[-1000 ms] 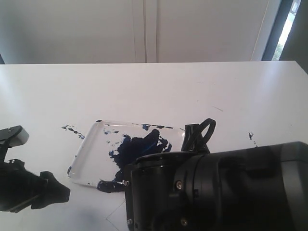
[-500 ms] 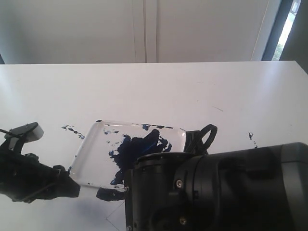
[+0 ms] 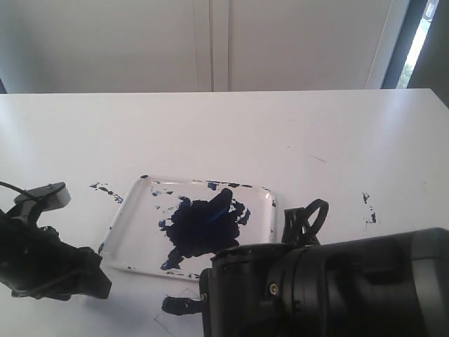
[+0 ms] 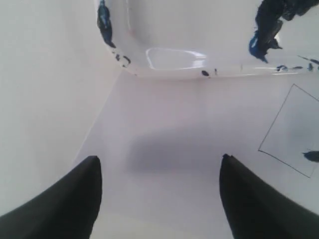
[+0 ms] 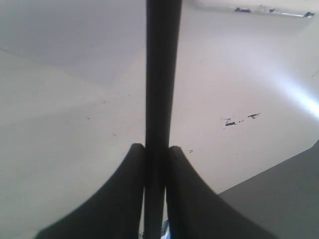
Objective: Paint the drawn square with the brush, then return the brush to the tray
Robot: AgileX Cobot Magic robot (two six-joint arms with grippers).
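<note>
The white tray [image 3: 126, 232] with its dark blue blotch lies mid-table. Just in front of it is the drawn square [image 3: 184, 319], a thin pencil outline partly hidden by my right arm. The brush's dark blue tip [image 3: 179, 305] rests at this square. In the left wrist view the square [image 4: 291, 132] is blank white, with the brush tip [image 4: 311, 156] at its edge. My right gripper [image 5: 157, 147] is shut on the black brush handle [image 5: 162, 74]. My left gripper [image 4: 159, 169] is open and holds nothing, over bare table near the tray rim [image 4: 169, 74]; it [image 3: 91, 281] sits left of the square.
Dark blue paint specks [image 3: 105, 188] dot the table left of the tray, and more specks [image 3: 368, 207] lie to its right. The right arm's black body [image 3: 330, 288] fills the lower right of the exterior view. A wall and window stand behind the table's far edge.
The right arm has pulled back toward the near edge, carrying the brush tip off the tray's front rim down to the drawn square. The left gripper moved in toward the tray.
</note>
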